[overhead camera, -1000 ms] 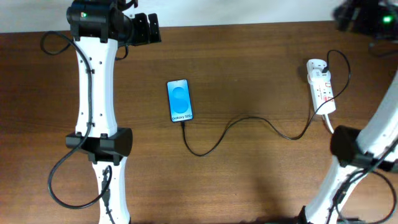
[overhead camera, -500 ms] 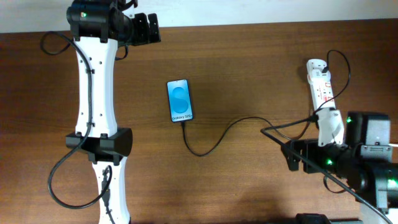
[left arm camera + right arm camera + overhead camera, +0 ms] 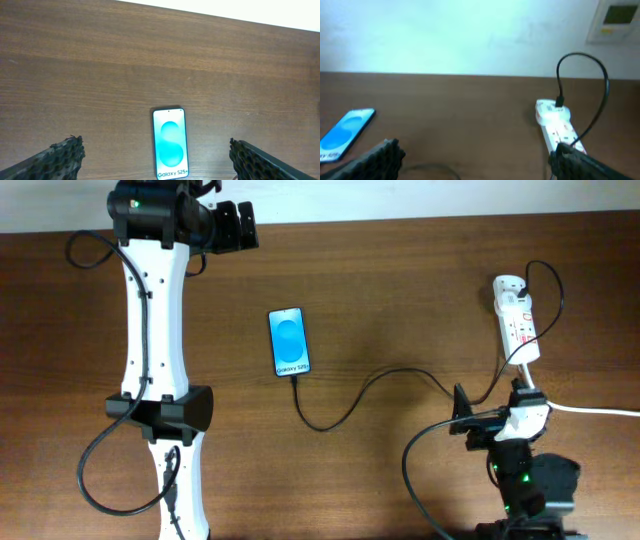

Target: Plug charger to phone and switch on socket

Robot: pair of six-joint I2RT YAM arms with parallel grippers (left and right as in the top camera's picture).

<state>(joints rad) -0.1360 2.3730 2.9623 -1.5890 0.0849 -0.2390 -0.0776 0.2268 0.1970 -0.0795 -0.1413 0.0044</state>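
Brown wood-grain worktop [image 3: 400,280] is backed by a pale wall [image 3: 470,35] along its far edge. The phone [image 3: 289,341] lies flat, left of the middle, with its blue screen lit. The thin black cable [image 3: 400,373] is seen meeting the phone's near end and curving off to the socket [image 3: 517,320] by the right edge, towards the far right corner. Whether the plug is fully seated cannot be told.

The left fingers [image 3: 60,155] are spread wide and empty at the far left corner, looking down at the phone. The right fingers [image 3: 380,157] are likewise spread, holding nothing, and are pointed at the socket from the near right.

Charging is judged done, with switching on in hand. Next, a reach towards the far right corner is called for, so that one fingertip can be pressed onto the red switches [image 3: 521,323]. Their present state cannot be read.
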